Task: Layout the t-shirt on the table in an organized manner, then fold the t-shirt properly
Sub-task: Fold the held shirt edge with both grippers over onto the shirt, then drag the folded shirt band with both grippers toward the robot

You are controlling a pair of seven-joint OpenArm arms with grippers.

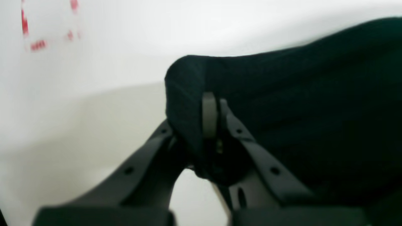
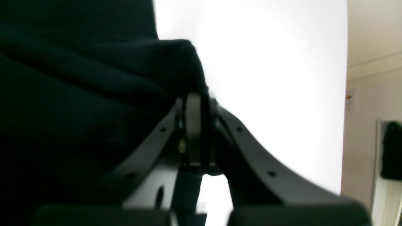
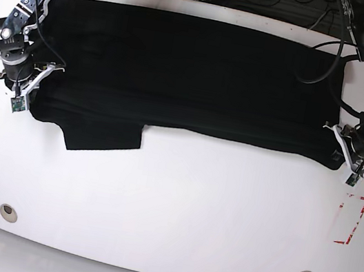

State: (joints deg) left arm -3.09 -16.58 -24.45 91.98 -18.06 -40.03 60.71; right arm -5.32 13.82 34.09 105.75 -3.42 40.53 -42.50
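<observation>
The table (image 3: 177,205) is a glossy white top that fills most of the base view, with dark cables and floor cut off along its far edge. The t-shirt (image 3: 184,80) lies across the far half as a wide black band, stretched between the two grippers; no graphic shows on the visible side. A flap, probably a sleeve, sticks out from the near edge just beside the right gripper (image 3: 28,86).

The right gripper is clamped on the shirt's edge at that end; in its wrist view the pads (image 2: 193,131) meet with black cloth bunched over and behind the tips, though blur hides the exact fold. The left gripper (image 3: 342,150) pinches the opposite end. Its wrist view shows a rounded cloth corner wrapped over the closed fingertips (image 1: 209,116).

A red rectangular marking (image 3: 351,219) lies on the bare table just nearward of the left gripper. Two round holes (image 3: 8,212) sit near the front edge.
</observation>
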